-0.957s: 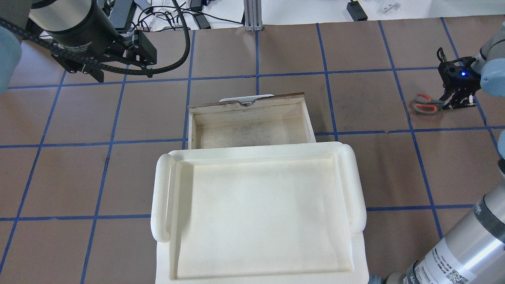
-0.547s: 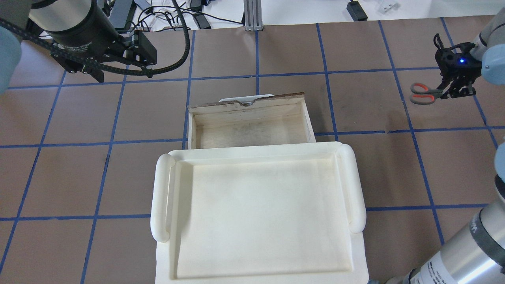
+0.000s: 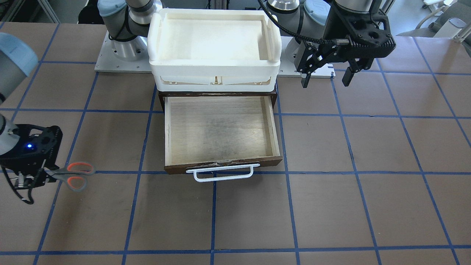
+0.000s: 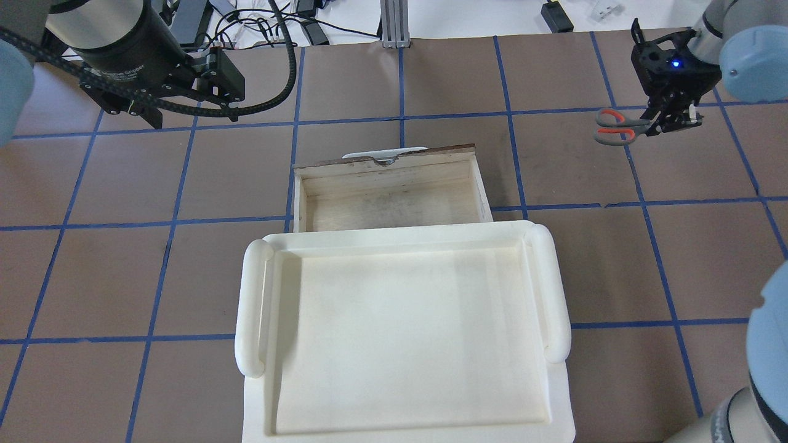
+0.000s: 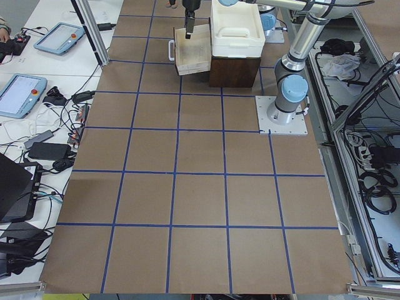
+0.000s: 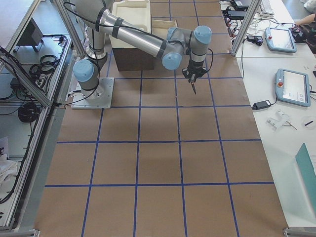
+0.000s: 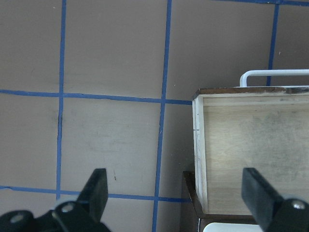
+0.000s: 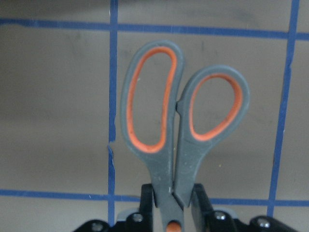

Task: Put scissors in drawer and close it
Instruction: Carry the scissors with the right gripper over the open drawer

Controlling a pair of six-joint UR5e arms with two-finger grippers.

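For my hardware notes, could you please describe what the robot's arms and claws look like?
The right arm and left arm are silver-grey tubes with pale blue joint caps. Both claws are black: the left claw has a black braided cable, the right claw a blue light.

Tabletop [image 4: 554,80]: brown, gridded with blue tape [image 4: 455,114], beneath the right gripper [image 4: 668,123].
Bench [image 6: 276,113]: white, beyond that gripper, bearing tablets [image 6: 291,86].
Post [image 4: 392,24]: grey aluminium, well apart from it.
Light: bright, even.
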